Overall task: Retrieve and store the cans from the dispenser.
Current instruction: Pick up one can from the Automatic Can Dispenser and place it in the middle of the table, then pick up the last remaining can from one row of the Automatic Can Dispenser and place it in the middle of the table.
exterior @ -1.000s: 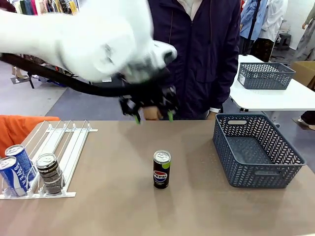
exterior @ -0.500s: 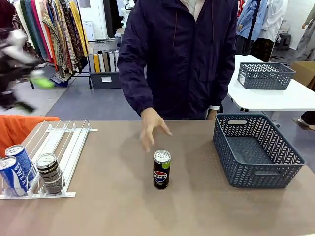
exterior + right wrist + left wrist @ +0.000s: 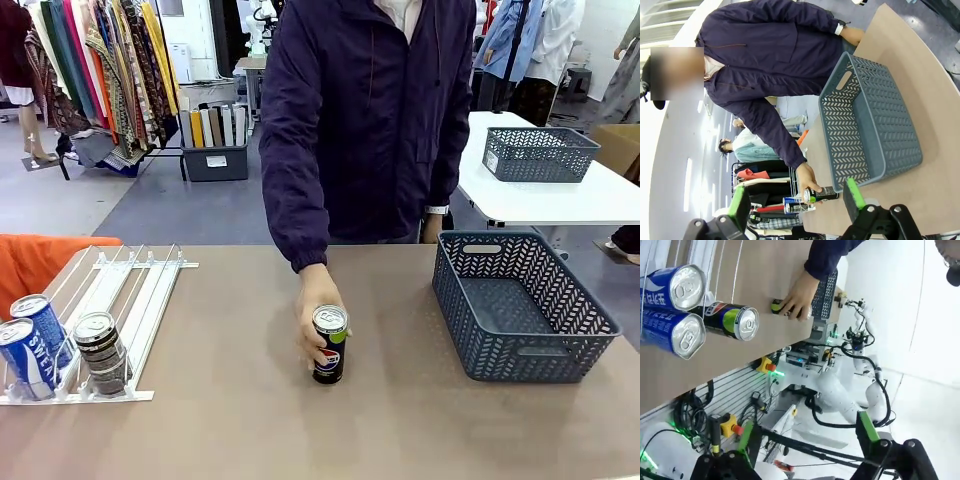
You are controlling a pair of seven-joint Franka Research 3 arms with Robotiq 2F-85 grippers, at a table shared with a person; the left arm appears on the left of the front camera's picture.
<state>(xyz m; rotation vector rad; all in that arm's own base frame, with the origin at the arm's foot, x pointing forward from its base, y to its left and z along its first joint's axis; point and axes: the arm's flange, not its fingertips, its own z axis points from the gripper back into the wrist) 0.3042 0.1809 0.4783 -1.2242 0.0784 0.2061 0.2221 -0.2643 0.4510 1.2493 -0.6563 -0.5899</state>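
A dark Pepsi can [image 3: 329, 346] stands at the table's middle with the person's hand [image 3: 311, 310] wrapped around it. The white dispenser [image 3: 130, 290] lies at the left; two blue cans [image 3: 40, 330] and a dark can [image 3: 101, 353] sit at its near end. In the left wrist view my left gripper [image 3: 807, 440] stands open, off the table, looking at those three cans [image 3: 730, 320] and the hand [image 3: 795, 297] beyond. My right gripper [image 3: 796, 200] is open too, well away from the table, with the hand on the can [image 3: 824, 192] in its view.
A grey perforated basket [image 3: 500, 355] stands on the table's right side, seen also as the basket [image 3: 850, 150] in the right wrist view. A second basket [image 3: 540, 155] sits on a white table behind. The person stands at the far edge.
My left arm swung from above the table's middle off to the left and out of the front view. The person's hand came down and took hold of the Pepsi can.
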